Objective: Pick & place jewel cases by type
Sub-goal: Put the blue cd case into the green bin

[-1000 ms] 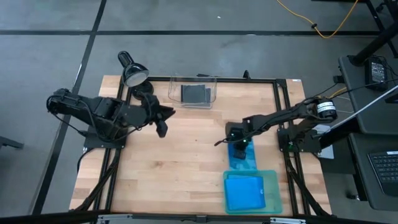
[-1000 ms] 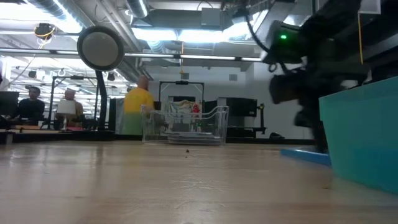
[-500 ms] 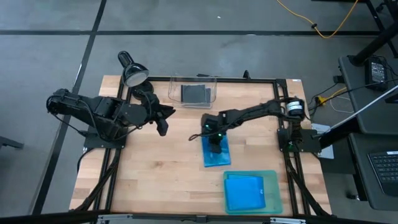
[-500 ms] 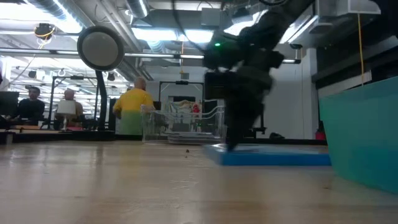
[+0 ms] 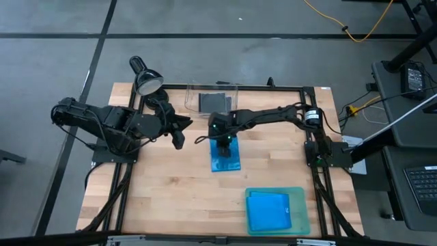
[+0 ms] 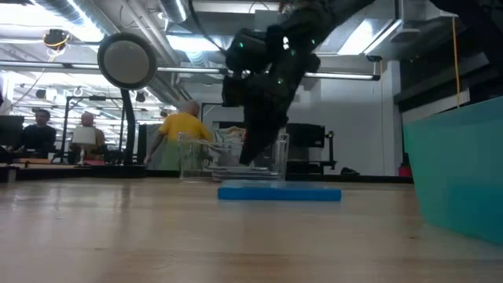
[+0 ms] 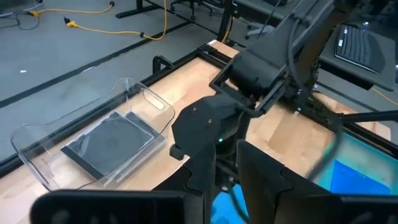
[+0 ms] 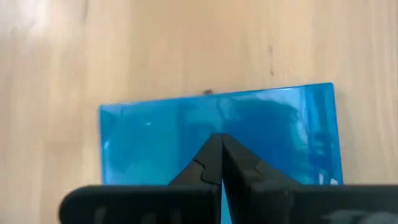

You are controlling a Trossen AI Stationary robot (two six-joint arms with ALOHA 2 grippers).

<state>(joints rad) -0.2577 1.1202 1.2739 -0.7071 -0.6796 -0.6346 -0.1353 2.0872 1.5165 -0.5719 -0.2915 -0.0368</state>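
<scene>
One blue jewel case [image 5: 225,156]: flat on the wooden table [image 5: 164,191], centre of the high view, below the clear bin [image 5: 212,102].
Right gripper [image 5: 222,141]: over the case's upper edge, fingers together in the right wrist view, tips over the blue surface [image 8: 217,134].
Left gripper [image 5: 179,141]: left of centre, waiting; cannot tell its fingers.
Teal tray [image 5: 298,195]: lower right, holding more blue cases [image 5: 268,211].
Clear bin contents: dark grey cases [image 7: 112,140].

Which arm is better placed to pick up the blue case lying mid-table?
Right. The right gripper hangs directly over the blue jewel case, fingers closed together above it, while the left gripper waits off to the side, apart from the case.
</scene>
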